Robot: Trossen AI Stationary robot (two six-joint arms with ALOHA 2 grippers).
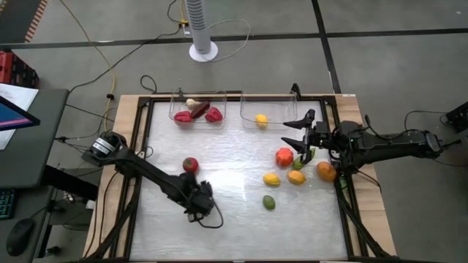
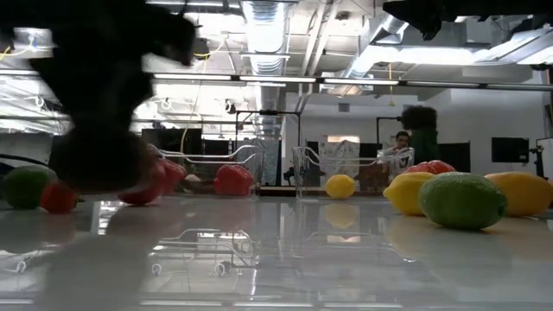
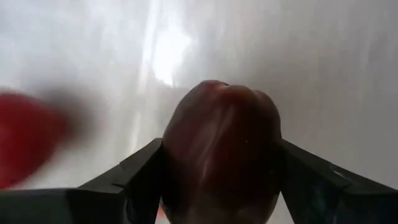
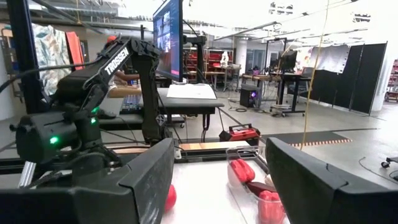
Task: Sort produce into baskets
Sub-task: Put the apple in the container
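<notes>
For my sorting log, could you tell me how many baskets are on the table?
2. Both sit at the far edge: the left basket holds red pieces, the right basket one lemon.

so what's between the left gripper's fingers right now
A dark red apple sits between the left gripper's two fingers, both touching its sides, as the left wrist view shows.

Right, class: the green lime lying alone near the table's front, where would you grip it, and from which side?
Take the green lime across its narrow middle, coming straight down from above. It lies on its side, an oval with bare table all round, so the jaws should fit either side; its rounded ends would likely slip.
</notes>
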